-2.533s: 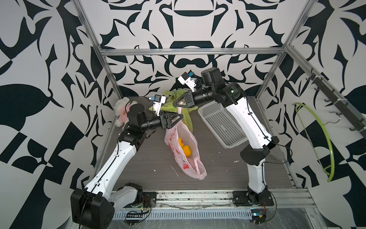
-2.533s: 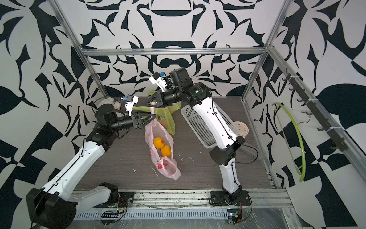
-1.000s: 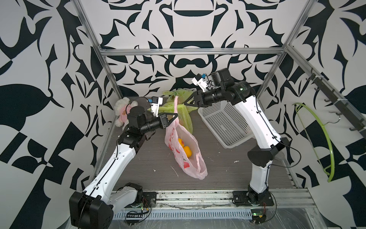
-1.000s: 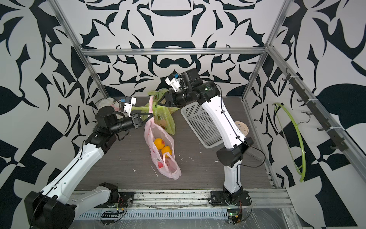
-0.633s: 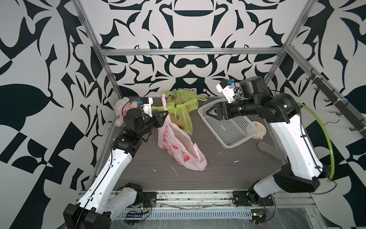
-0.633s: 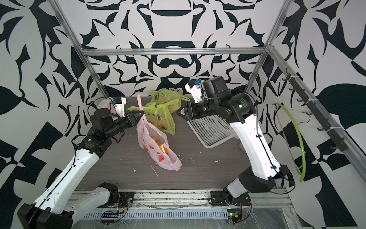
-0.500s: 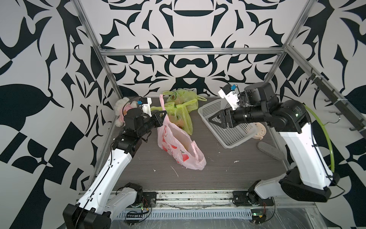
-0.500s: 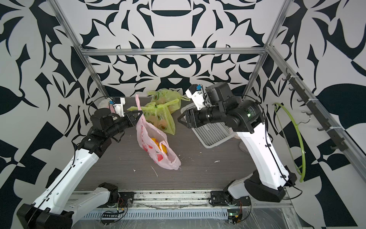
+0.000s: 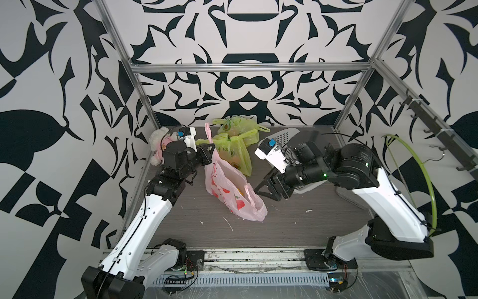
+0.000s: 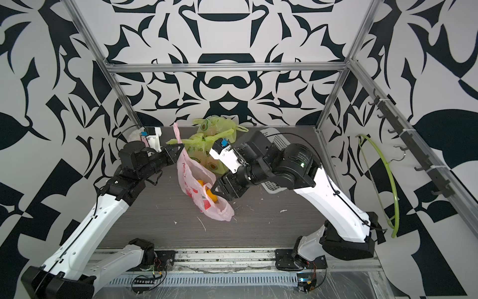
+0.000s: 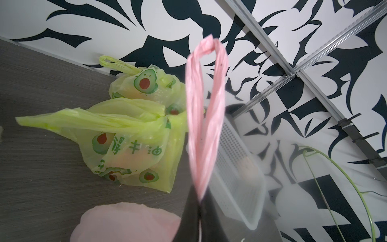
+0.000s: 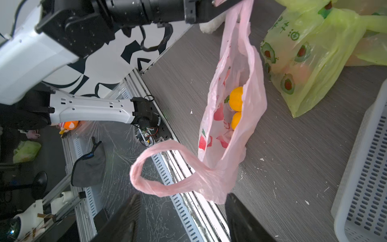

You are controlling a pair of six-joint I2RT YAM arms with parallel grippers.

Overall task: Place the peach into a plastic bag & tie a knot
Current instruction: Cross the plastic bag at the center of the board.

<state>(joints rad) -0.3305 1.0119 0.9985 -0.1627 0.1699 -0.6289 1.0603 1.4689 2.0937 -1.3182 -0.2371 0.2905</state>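
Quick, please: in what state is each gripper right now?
Left gripper: shut on one handle of the pink bag.
Right gripper: open, holding nothing, close to the bag's loose handle.

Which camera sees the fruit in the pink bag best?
Right wrist view: both fruits show clearly inside the open pink bag. Both top views show them small, partly hidden; left wrist view shows none.

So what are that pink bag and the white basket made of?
The pink bag looks like thin, soft plastic film with a slight sheen: it wrinkles, sags, and its handles twist into cords. The basket looks like rigid moulded plastic, matte white, with even rows of slots.
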